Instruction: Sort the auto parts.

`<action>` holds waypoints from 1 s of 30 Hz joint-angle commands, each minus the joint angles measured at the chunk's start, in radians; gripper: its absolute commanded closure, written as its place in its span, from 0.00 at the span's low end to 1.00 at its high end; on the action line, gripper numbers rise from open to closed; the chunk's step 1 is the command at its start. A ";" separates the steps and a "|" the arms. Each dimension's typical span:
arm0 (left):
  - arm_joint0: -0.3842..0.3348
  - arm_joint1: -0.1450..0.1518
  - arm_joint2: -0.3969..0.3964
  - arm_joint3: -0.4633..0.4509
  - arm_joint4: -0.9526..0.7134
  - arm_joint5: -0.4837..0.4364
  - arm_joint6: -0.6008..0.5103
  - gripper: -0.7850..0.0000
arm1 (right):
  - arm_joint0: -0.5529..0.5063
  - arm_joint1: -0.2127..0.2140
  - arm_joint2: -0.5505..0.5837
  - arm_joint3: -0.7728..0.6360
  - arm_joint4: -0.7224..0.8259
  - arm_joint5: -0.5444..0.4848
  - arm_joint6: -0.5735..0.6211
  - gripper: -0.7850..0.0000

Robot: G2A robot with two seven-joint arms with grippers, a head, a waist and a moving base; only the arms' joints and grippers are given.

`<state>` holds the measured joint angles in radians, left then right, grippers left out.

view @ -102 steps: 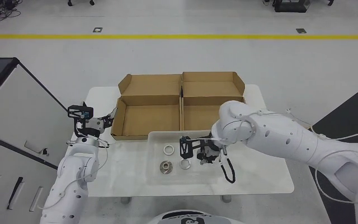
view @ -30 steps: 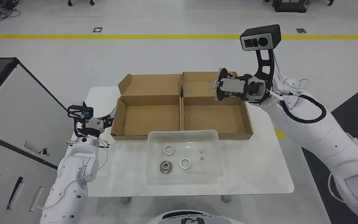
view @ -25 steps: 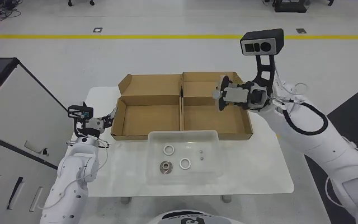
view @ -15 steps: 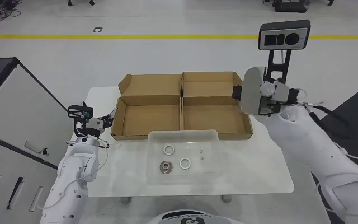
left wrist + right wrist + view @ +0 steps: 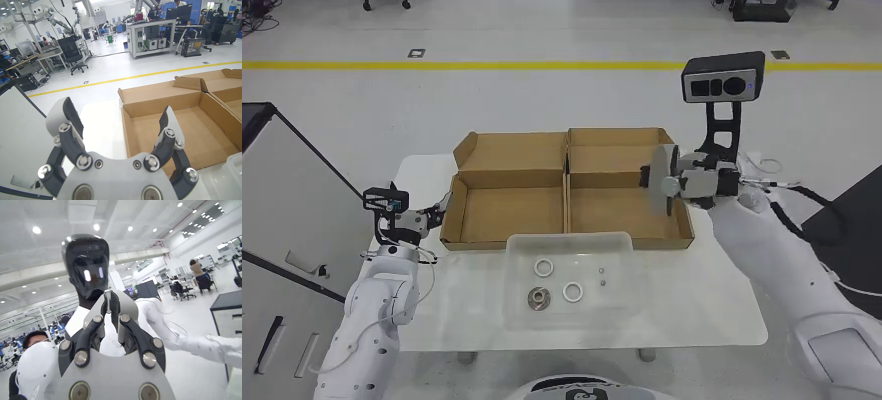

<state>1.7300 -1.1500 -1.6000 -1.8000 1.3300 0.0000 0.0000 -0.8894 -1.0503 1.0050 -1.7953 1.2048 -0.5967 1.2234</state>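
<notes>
My right gripper point(image 5: 108, 297) is shut on a small threaded bolt point(image 5: 108, 306), held high and turned back toward the robot's head. In the top view the right arm point(image 5: 694, 186) is raised over the right edge of the right cardboard box point(image 5: 627, 210). A clear plastic tray point(image 5: 614, 240) at the table's front holds two white rings point(image 5: 543, 267) point(image 5: 573, 292), a metal flanged part point(image 5: 538, 297) and two tiny pieces point(image 5: 602, 270). My left gripper point(image 5: 117, 106) is open with nothing in it, just left of the left cardboard box point(image 5: 181, 130) point(image 5: 507, 210).
Both boxes stand side by side behind the tray with their flaps open and look bare inside. A slanted white panel point(image 5: 287, 190) stands left of the table. Bare tabletop point(image 5: 702, 290) lies right of the tray.
The right arm rose from the tray with the bolt, swung back over the right box and turned its gripper up toward the head. The left arm kept still.
</notes>
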 commanded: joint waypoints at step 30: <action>0.000 0.000 0.000 0.000 0.000 0.000 0.000 0.00 | -0.149 -0.160 0.166 -0.029 0.215 0.107 0.107 1.00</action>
<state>1.7300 -1.1500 -1.6000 -1.8000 1.3300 0.0000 0.0000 -1.0376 -1.2062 1.1673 -1.8291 1.4380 -0.4932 1.3270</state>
